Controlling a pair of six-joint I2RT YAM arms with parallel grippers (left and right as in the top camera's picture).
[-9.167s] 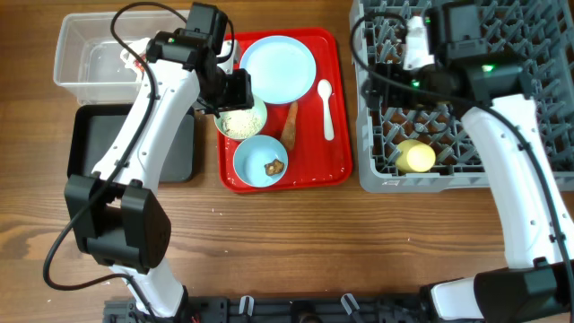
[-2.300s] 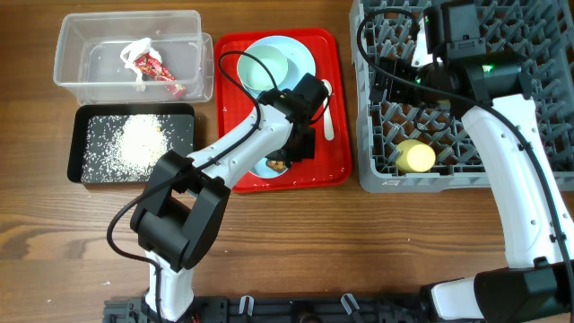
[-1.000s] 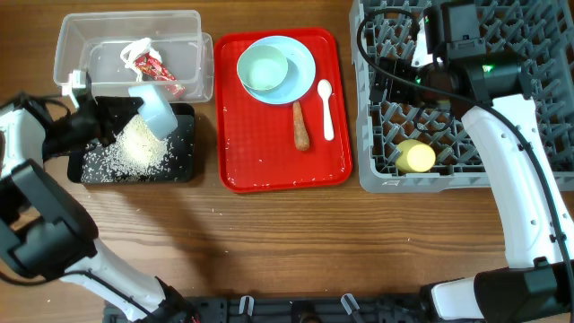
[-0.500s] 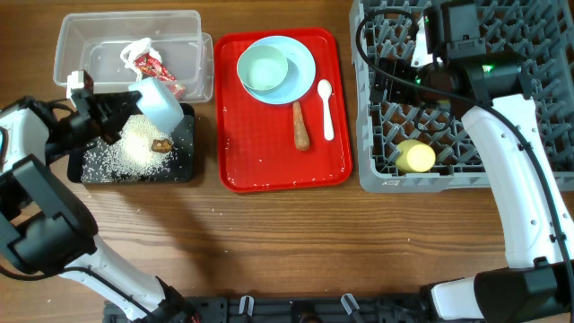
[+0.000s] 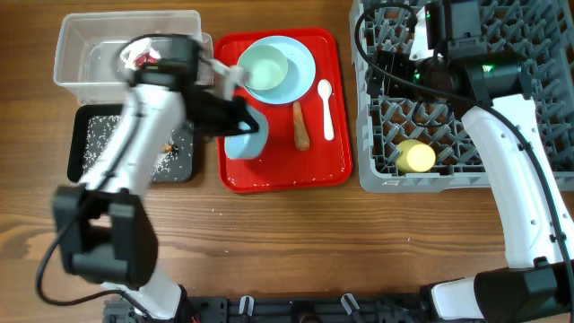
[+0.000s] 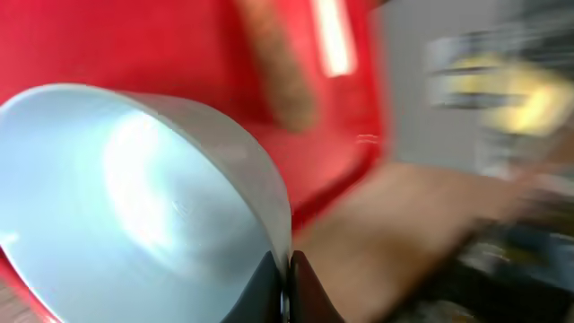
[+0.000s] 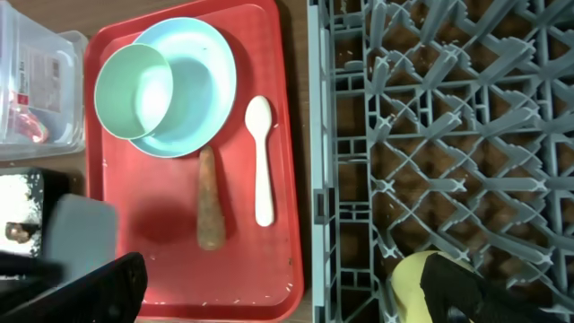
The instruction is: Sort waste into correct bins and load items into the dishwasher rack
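Observation:
My left gripper (image 6: 287,285) is shut on the rim of a pale blue bowl (image 6: 134,206), holding it over the front left of the red tray (image 5: 269,175). A second bowl (image 5: 263,68) sits on the light-blue plate (image 5: 300,63) at the back of that tray. Beside them lie the white spoon (image 5: 326,108) and the carrot-like stick (image 5: 301,126). The black tray (image 5: 90,152) holds rice and a brown lump (image 5: 168,145). The wrapper (image 5: 141,56) lies in the clear tub (image 5: 81,54). My right gripper (image 7: 282,294) hangs open and empty above the grey rack (image 5: 529,135), where the yellow cup (image 5: 415,156) lies.
The rack's upright pegs (image 7: 448,117) fill the right side. The red tray lies between the bins and the rack. Bare wooden table (image 5: 314,242) stretches along the front. A few rice grains lie on the red tray's front edge (image 7: 224,301).
My left arm has swung right from the black tray to over the red tray, carrying the bowl. The brown lump now lies among the rice. The right arm has not moved.

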